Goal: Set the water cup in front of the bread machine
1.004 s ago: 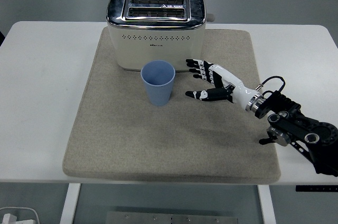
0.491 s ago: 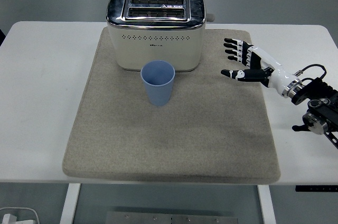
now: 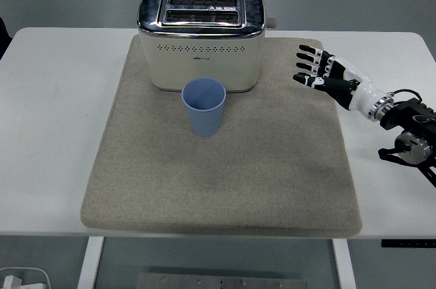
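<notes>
A light blue water cup (image 3: 204, 105) stands upright on the beige mat (image 3: 225, 159), right in front of the cream and chrome bread machine (image 3: 201, 37) and close to its front face. My right hand (image 3: 319, 71) is open and empty, fingers spread, hovering over the mat's right edge, well to the right of the cup. The left arm is out of view.
The mat covers most of the white table (image 3: 54, 118). The bread machine stands at the mat's far edge. My right arm's black wrist (image 3: 409, 132) reaches in from the right edge. Bare table lies left and right of the mat.
My right hand has drawn away from the cup, moving right and up toward the mat's right edge. The cup has stayed where it stands.
</notes>
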